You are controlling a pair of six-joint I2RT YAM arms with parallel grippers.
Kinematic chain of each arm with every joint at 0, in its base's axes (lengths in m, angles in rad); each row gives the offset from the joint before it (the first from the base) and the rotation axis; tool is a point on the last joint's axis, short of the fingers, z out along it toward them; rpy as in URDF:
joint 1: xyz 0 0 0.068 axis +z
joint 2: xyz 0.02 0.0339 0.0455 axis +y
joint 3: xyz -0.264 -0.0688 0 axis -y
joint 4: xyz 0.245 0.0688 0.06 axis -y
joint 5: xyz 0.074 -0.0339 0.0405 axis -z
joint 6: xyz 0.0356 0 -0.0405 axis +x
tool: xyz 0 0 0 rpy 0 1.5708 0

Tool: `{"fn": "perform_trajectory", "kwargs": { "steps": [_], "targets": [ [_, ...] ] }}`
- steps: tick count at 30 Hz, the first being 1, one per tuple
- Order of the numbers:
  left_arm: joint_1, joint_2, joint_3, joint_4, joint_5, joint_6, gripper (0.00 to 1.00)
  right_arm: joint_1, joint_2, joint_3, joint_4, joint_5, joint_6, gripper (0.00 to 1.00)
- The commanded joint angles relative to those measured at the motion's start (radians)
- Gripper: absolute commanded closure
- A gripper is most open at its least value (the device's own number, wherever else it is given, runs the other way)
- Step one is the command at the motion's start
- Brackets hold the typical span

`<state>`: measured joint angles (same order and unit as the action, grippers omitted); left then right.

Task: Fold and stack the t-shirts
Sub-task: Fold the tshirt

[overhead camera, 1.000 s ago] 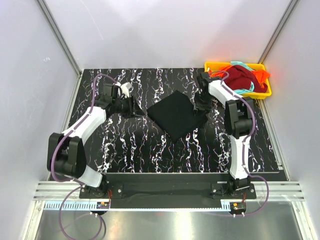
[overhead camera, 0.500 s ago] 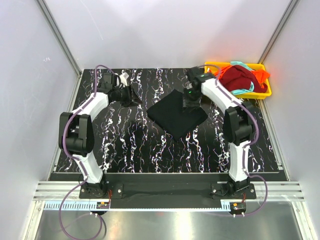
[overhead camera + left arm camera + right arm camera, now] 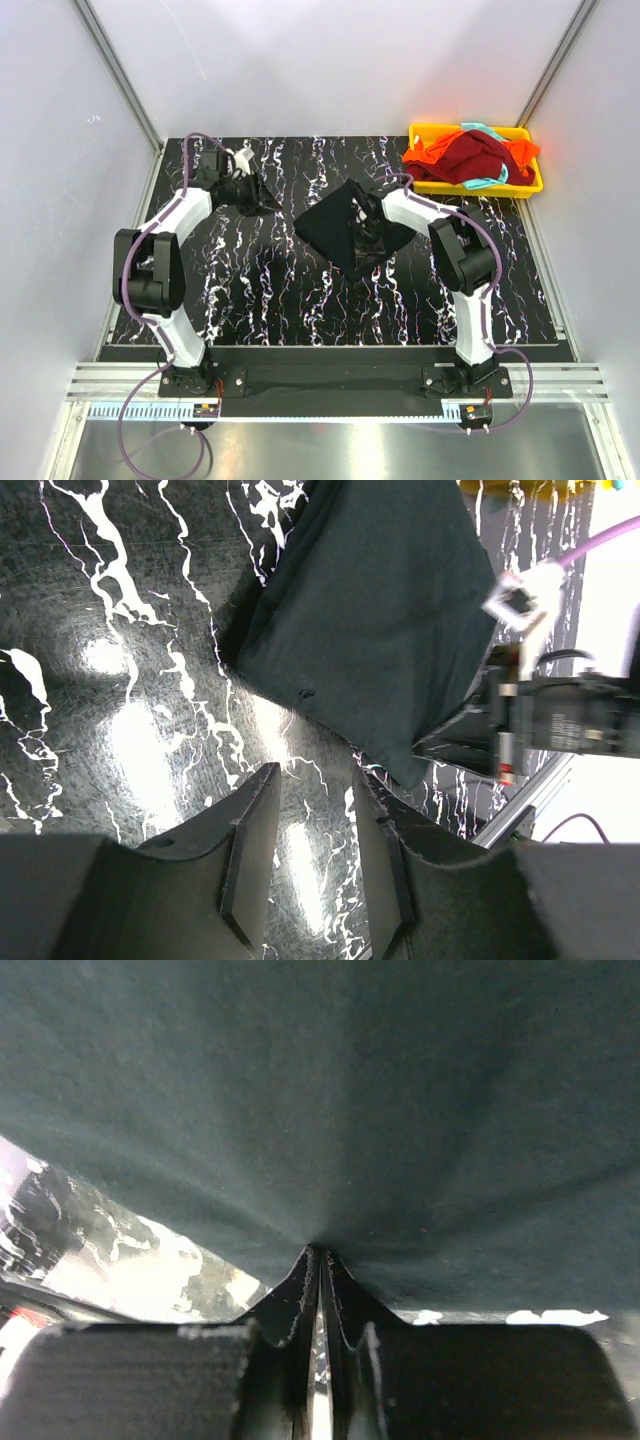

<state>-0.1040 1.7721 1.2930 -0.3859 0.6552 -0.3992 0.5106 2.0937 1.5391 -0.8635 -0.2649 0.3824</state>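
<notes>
Now the black tee (image 3: 335, 225) lies folded into a rough square near the middle of the table (image 3: 250, 280), turned so that its corners point like a diamond. The right gripper (image 3: 366, 228) is down on the right part of this tee, with its arm bent in from the right side. In the right wrist view its fingers (image 3: 290, 1300) are pressed together with a pinch of black cloth caught at the tips. The fabric puckers in soft creases that run to that spot, so the gripper is clenched on the black tee. A strip of table shows under the cloth's edge at the lower left of that view.

The left gripper (image 3: 262, 197) is over the far left part of the table, well apart from the black tee and pointing toward it. In the left wrist view its two fingers stand parted with nothing between them, only the table's surface showing in the gap. Whether the tips touch the table I cannot tell. The same view shows the tee lying flat ahead, with the right gripper at its right edge.

At the far right corner of the table, the tray (image 3: 533, 180) holds a crumpled heap. The red tee (image 3: 475, 158) is on top in the middle. The orange tee (image 3: 425, 152) sticks out at both ends. The teal tee (image 3: 487, 183) peeks out at the front and back edges.
</notes>
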Motion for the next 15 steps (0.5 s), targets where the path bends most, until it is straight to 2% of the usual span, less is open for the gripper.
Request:
{"fn": "perform_trajectory", "kwargs": {
  "steps": [1, 6, 9, 12, 13, 14, 15],
  "targets": [
    [0.009, -0.051, 0.003, 0.027, 0.066, 0.022, 0.60, 0.002, -0.066, -0.086, 0.043, -0.004, -0.003, 0.91],
    [0.009, -0.051, 0.005, 0.027, 0.090, 0.019, 0.57, 0.000, -0.115, -0.230, 0.043, 0.076, 0.007, 0.91],
    [0.000, -0.056, 0.006, 0.027, 0.097, 0.033, 0.57, -0.003, -0.199, -0.356, 0.018, 0.084, 0.064, 0.91],
    [-0.034, -0.051, 0.003, 0.028, 0.081, 0.055, 0.55, -0.006, -0.380, -0.474, 0.005, 0.087, 0.088, 0.88],
    [-0.048, -0.037, 0.006, 0.030, 0.063, 0.060, 0.55, -0.007, -0.415, -0.496, -0.005, 0.090, 0.090, 0.82],
    [-0.078, -0.028, 0.008, 0.047, 0.061, 0.059, 0.55, -0.007, -0.447, -0.499, -0.012, 0.107, 0.089, 0.70],
    [-0.097, -0.014, 0.014, 0.054, 0.054, 0.057, 0.54, -0.010, -0.477, -0.498, -0.031, 0.116, 0.082, 0.62]
  ]
}}
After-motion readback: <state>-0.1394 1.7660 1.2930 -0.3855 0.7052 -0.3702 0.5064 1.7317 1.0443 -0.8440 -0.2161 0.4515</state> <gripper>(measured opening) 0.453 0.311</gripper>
